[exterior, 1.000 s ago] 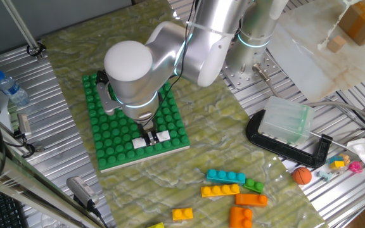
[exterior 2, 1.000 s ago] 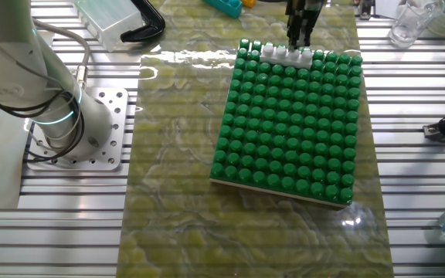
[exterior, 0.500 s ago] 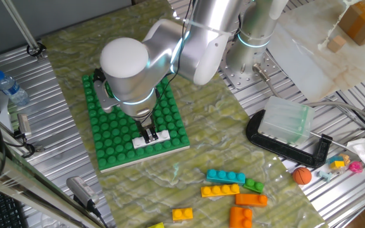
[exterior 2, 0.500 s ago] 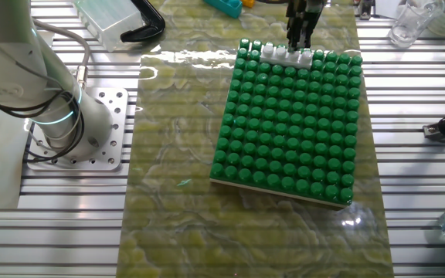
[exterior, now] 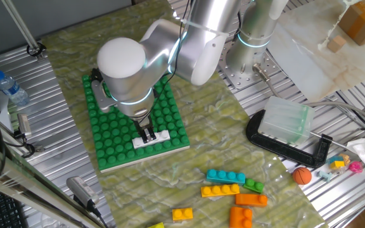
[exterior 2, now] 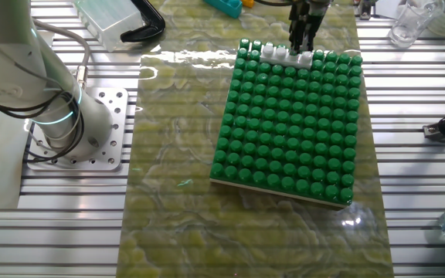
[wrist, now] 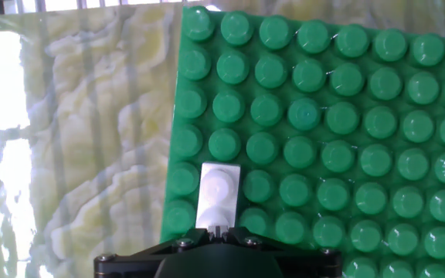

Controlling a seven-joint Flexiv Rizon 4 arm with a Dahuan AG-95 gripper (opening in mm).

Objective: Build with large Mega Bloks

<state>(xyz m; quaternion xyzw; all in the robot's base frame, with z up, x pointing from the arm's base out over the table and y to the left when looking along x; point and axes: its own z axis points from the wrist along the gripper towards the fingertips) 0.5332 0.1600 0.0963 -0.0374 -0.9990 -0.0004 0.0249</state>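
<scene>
Since a second ago our arm (exterior: 170,47) has shifted only slightly, its big round joint drifting a little toward the left in one fixed view, while our hand (exterior: 147,134) stays over the white brick (exterior: 151,138).

We count one worktop (exterior: 208,120), covered by a marbled green-yellow mat, and one green studded baseplate (exterior: 116,136) lying flat on it. One white brick sits on the baseplate in the second stud row from an edge; in the other fixed view that is the far edge (exterior 2: 287,54), and it shows a few studs in a line. In the hand view one end of that white brick (wrist: 218,193) runs under our hand body, beside the baseplate's left edge.

Our hand points straight down with its dark fingers (exterior 2: 303,35) close together at the white brick. We cannot tell whether they pinch the brick or merely sit on top of it.

Loose bricks lie together on the mat, well apart from the baseplate. We count one cyan brick (exterior: 226,176), one long yellow brick (exterior: 220,190), one short yellow brick (exterior: 182,214), one green brick (exterior: 254,186) and two orange bricks (exterior: 251,200), the second (exterior: 241,217) at the picture's bottom edge.

Off the mat we count one black clamp (exterior: 290,147), one clear plastic box (exterior: 286,120), one water bottle (exterior: 10,88) and one small orange ball (exterior: 302,175).
</scene>
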